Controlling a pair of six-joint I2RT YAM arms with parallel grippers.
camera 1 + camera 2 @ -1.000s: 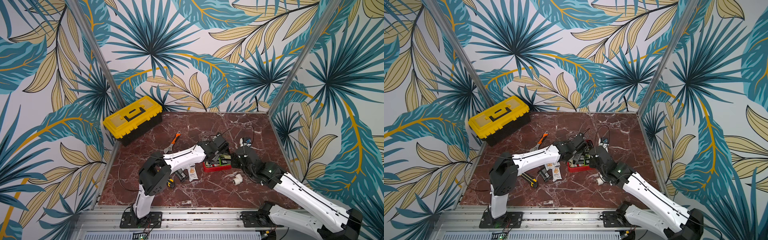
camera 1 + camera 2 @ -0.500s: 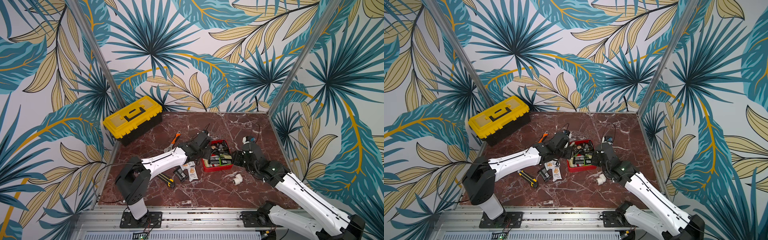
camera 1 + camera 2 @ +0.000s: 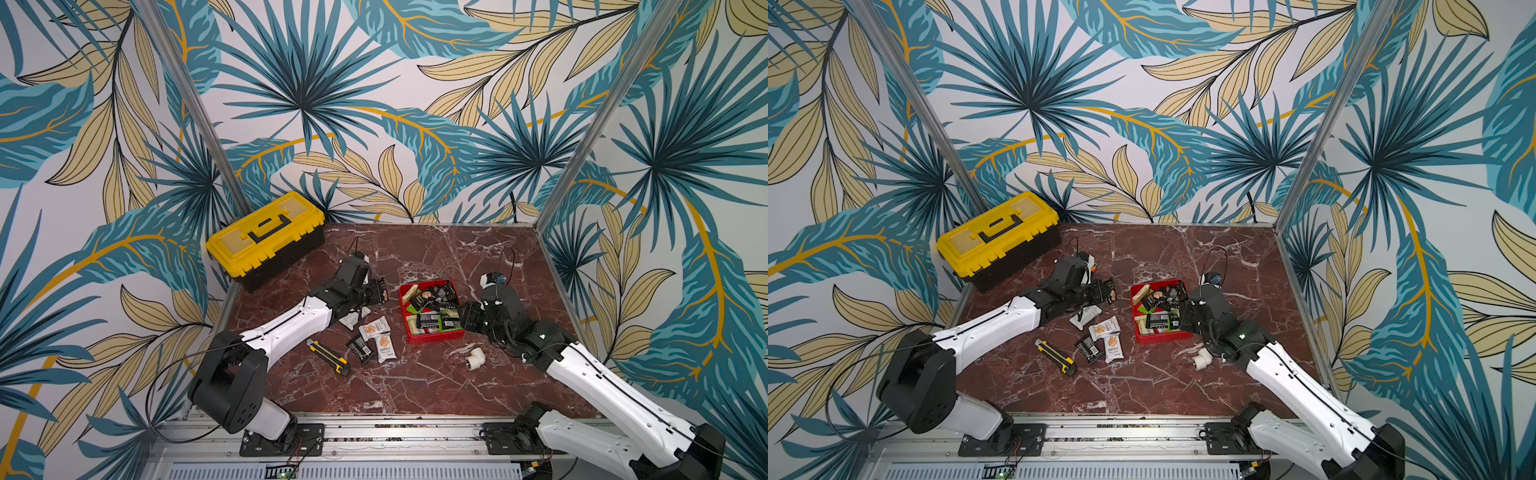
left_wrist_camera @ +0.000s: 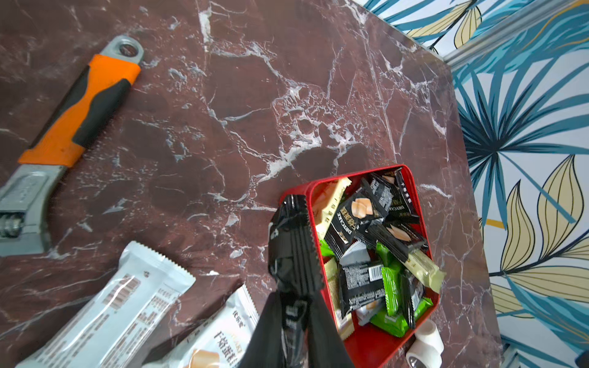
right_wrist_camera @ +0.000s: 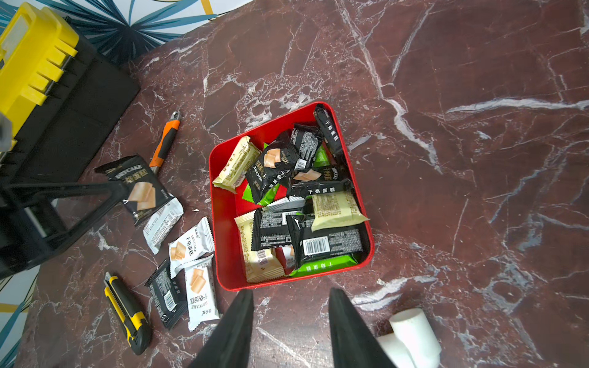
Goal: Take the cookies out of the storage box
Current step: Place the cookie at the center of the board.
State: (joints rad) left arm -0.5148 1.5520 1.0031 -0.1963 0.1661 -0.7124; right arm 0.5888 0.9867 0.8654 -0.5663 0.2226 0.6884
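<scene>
Left pincer (image 4: 294,315): clamped on one black cookie packet (image 4: 291,242), beside red storage box (image 5: 223,255). Right pincer (image 5: 290,291): jaws apart, empty. Other cookies (image 5: 318,191): in box, some on desk (image 5: 446,159).

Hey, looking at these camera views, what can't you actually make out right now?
Cookies low in the red tray: buried under the top ones, every view; count unknown.
Wrench head: cut off at the left wrist view's edge; behind the held black packet in the right wrist view.
Pipe elbow: cut by the right wrist view's edge.
</scene>
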